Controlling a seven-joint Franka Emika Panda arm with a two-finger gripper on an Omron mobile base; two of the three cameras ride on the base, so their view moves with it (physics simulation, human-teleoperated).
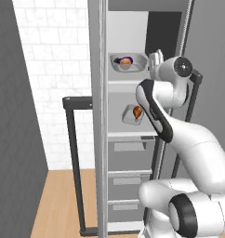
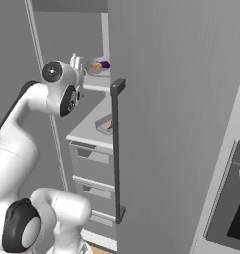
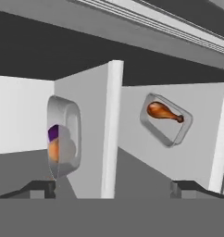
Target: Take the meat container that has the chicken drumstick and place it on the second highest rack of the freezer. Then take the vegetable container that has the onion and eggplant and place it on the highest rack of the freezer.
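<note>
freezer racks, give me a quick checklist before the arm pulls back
1. Vegetable container with onion and eggplant on the highest rack: ok.
2. Meat container with the chicken drumstick on the rack below: ok.
3. Pincer open and holding nothing: ok.
4. Pincer clear of the vegetable container: cannot tell; in the hand view the container sits right by one fingertip.
5. Both containers resting flat, away from the shelf edges: ok in the left base view.
6. Freezer door swung open, out of the arm's way: ok.
</note>
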